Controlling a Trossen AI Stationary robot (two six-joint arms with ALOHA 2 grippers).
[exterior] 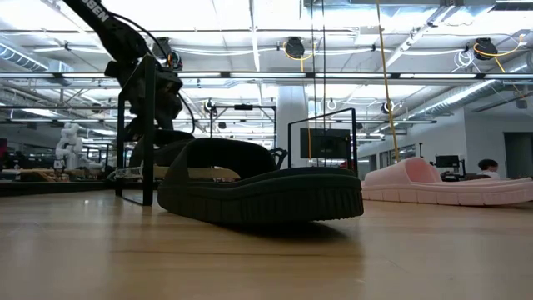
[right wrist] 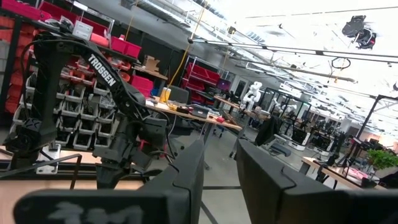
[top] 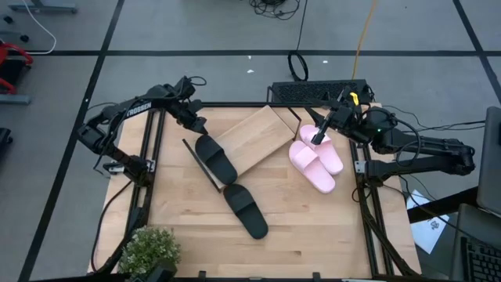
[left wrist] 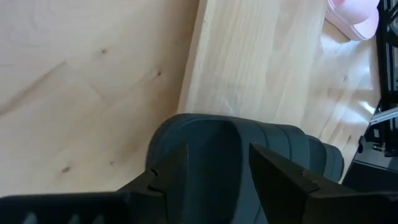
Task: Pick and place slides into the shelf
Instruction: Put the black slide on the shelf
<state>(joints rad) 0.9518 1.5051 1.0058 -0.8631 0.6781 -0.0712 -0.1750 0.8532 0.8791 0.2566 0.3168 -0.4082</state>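
Note:
The shelf (top: 254, 139) lies slanted on the table's far middle, a light board in a thin black wire frame. One black slide (top: 215, 157) rests on the shelf's left end. The second black slide (top: 245, 210) lies sole-down on the tabletop nearer me and fills the low view (exterior: 258, 187). The pink pair (top: 315, 160) lies side by side to the right of the shelf. My left gripper (top: 194, 121) hovers open just over the far end of the shelved black slide (left wrist: 249, 146). My right gripper (top: 319, 135) hangs above the pink pair's far end, fingers a narrow gap apart (right wrist: 219, 174), with nothing between them.
A potted plant (top: 149, 249) stands at the table's near left corner. A black mesh panel (top: 313, 92) and cables lie beyond the far edge. Black frame posts (exterior: 137, 142) stand at the table's sides. Bare tabletop (top: 313, 227) lies near and right of the second black slide.

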